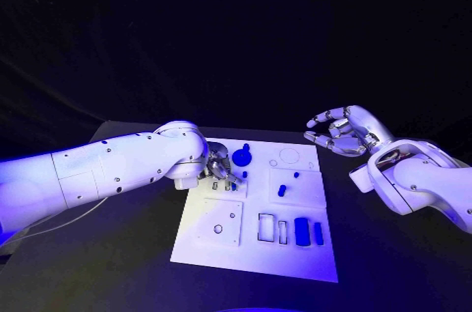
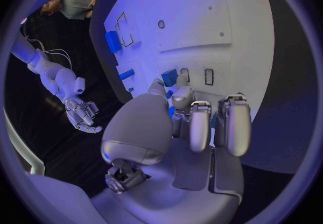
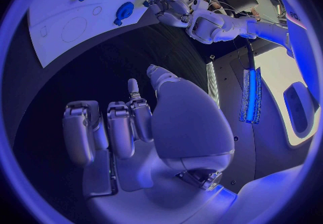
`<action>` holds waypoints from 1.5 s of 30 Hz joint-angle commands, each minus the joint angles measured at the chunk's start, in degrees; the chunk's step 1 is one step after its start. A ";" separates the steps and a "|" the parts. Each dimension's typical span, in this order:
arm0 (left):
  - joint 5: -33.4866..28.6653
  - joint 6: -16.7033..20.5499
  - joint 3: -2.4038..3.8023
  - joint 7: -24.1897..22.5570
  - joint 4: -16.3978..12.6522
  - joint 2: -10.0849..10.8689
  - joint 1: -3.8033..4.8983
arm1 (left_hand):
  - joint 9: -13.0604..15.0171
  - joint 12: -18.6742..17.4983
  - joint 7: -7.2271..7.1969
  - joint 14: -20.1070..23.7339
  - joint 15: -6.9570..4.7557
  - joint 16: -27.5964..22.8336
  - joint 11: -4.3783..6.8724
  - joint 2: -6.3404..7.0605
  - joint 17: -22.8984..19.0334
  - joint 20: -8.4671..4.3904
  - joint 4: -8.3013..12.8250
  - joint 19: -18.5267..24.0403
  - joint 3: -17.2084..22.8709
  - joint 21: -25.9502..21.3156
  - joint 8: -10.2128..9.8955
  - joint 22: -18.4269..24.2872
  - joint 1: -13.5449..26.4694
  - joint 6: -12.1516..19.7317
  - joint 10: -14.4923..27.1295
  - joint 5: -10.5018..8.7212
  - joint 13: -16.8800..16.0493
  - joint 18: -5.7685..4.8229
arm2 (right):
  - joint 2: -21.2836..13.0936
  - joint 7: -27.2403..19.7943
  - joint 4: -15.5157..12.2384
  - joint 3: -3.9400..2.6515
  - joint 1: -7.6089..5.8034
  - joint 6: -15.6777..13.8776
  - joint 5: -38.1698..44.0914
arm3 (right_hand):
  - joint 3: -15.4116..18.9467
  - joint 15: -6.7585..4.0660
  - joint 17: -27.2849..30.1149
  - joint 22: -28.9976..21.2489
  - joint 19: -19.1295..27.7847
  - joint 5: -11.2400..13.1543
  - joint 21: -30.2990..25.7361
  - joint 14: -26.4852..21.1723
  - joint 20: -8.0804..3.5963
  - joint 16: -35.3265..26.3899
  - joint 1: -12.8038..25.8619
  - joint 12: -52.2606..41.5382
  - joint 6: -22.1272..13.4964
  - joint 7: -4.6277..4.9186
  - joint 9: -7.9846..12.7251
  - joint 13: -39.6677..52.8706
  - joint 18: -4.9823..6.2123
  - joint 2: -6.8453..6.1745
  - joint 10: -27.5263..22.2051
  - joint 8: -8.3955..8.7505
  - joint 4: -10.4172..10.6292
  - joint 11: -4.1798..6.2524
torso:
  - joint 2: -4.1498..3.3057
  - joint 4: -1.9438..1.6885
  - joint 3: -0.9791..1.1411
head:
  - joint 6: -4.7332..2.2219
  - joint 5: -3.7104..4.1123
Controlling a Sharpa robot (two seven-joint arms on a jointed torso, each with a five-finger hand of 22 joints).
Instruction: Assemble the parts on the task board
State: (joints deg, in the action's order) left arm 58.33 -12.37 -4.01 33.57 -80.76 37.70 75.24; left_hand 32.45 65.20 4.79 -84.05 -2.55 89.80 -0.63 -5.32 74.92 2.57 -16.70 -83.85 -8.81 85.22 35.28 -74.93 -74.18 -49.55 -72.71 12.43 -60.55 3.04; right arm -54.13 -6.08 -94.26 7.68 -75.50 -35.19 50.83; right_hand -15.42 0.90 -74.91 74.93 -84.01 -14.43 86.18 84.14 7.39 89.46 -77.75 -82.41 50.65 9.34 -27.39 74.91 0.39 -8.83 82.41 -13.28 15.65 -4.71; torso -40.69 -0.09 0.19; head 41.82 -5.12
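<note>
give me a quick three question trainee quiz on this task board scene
1. True or false: the right hand is holding a blue part.
2. Which hand is over the task board? A) left B) right C) both
3. Fill in: the left hand has its fingers down by a ____ part on the board.

Key: 1 false, it hovers beside the board over the black table, fingers curled in on nothing. 2 A. 3 blue.

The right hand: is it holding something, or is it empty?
Empty. The right hand hovers beside the task board with fingers apart and slightly curled; the right wrist view shows nothing between them.
</note>
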 commanded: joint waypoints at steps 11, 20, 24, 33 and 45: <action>-4.25 0.95 0.00 -1.24 0.05 -0.03 0.16 | 2.73 -0.95 -0.66 -5.95 -1.13 0.20 0.81 3.49 15.08 -0.85 -0.14 -1.00 20.16 0.43 0.52 -4.16 -12.92 1.95 1.07 0.64 0.42 -0.80 | 0.06 0.35 0.12 0.01 0.07 1.04 0.65 | -0.36 -0.43 -12.80 12.24 -2.90 -1.73 -0.30 5.30 -0.71 -0.16 0.19 0.16 0.22 -0.24 -0.20 6.75 0.82 -0.39 -0.04 -0.60 0.26 0.29 | 0.06 -0.01 -0.06 | 0.15 -0.03; -7.37 2.88 0.02 -1.61 -0.89 0.81 0.14 | 8.27 -0.97 -0.09 -5.95 -0.66 0.20 0.44 14.24 15.08 -0.31 2.16 -0.95 48.02 0.56 3.92 -4.49 -6.33 2.98 0.28 -0.12 0.76 -0.81 | 0.00 0.40 0.22 0.02 0.08 1.06 0.69 | -0.55 -0.48 -12.73 12.18 -2.83 -2.79 -0.42 5.28 -0.77 -0.18 0.13 0.16 0.15 -0.25 -0.27 6.76 0.85 -0.53 -0.03 -0.71 0.28 0.31 | 0.02 0.03 -0.01 | 0.05 0.03; -7.91 4.05 0.16 -1.73 -1.86 1.65 0.14 | 10.02 -0.96 -0.13 -5.95 -0.68 0.20 0.37 15.36 15.08 -0.31 4.97 -0.95 52.72 0.57 4.72 -4.57 -2.60 3.25 0.15 -0.37 0.87 -0.82 | -0.04 0.37 0.27 0.03 0.10 1.03 0.70 | -0.54 -0.48 -12.65 12.15 -2.79 -2.90 -0.47 5.26 -0.77 -0.21 0.25 0.21 0.14 -0.24 -0.28 6.70 0.86 -0.55 -0.08 -0.74 0.36 0.31 | -0.01 0.03 -0.06 | 0.01 0.24; -4.63 6.80 0.41 -3.13 -4.25 3.71 0.11 | 11.27 -0.35 -0.21 -5.95 -0.77 0.20 0.46 16.50 15.08 -0.38 8.47 -1.00 56.69 0.61 5.12 -4.70 -0.23 2.82 -0.50 -0.15 0.28 -0.83 | -0.27 0.35 0.29 0.03 0.10 0.92 0.70 | -0.51 -0.47 -12.64 12.11 -2.75 -3.02 -0.54 5.26 -0.78 -0.21 0.55 0.19 0.13 -0.23 -0.31 6.73 0.88 -0.56 -0.05 -0.80 0.57 0.29 | -0.01 -0.17 0.01 | 0.15 0.21; 1.24 6.17 0.09 -1.51 -4.24 3.95 0.00 | 11.99 1.23 -0.38 -5.95 -0.99 0.20 0.72 17.85 15.08 -0.56 10.89 -1.15 59.28 0.72 5.21 -5.00 2.02 1.62 -2.09 1.35 -1.35 -0.88 | -0.33 0.39 0.30 0.03 0.11 0.84 0.70 | -0.49 -0.47 -12.66 12.16 -2.81 -3.07 -0.47 5.26 -0.79 -0.21 0.78 0.18 0.13 -0.23 -0.33 6.74 0.86 -0.54 -0.03 -0.84 0.70 0.29 | -0.02 -0.03 -0.01 | 0.52 -0.13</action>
State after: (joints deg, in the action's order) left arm 56.32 -6.37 -3.91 31.78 -85.00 41.80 75.26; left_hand 41.48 66.23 4.69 -83.82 -3.15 89.80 0.20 12.46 74.91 2.06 -17.08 -83.92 39.48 85.64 40.13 -74.92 -72.58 -47.09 -74.37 13.50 -61.75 3.05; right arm -54.46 -5.72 -93.97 7.71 -75.44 -34.92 50.92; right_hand -15.81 0.70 -74.93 74.90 -84.00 -17.20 85.94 83.93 6.98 89.46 -77.44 -82.41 50.65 9.34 -27.63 74.95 0.39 -9.14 82.41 -13.74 16.04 -4.71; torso -40.71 -0.16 0.19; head 42.25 -5.21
